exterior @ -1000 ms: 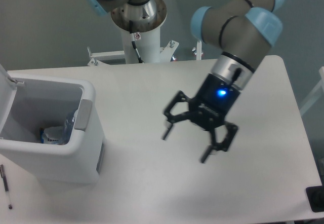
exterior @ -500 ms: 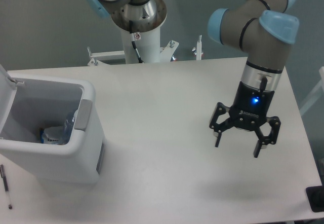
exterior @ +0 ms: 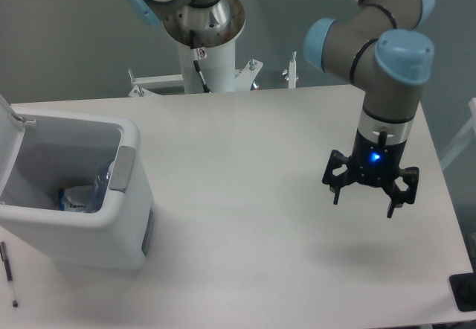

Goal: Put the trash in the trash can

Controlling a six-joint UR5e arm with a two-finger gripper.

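The gripper [exterior: 363, 202] hangs above the right part of the white table [exterior: 245, 158], pointing down, its fingers [exterior: 336, 194] spread apart and holding nothing; a blue light shows on its body; the trash can [exterior: 74, 187] stands at the table's left edge, well apart from the gripper, lid [exterior: 6, 113] raised; inside lie the bottle [exterior: 101, 184] and the wrapper [exterior: 74, 199], touching each other near the bottom.

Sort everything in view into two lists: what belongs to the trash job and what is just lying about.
Job:
- white rectangular plastic bin, lid open
- clear plastic trash with pale-blue parts, inside the bin
- black two-finger gripper, open, empty

Lying about:
- thin dark pen, in front of the bin
- black object at the table's right edge
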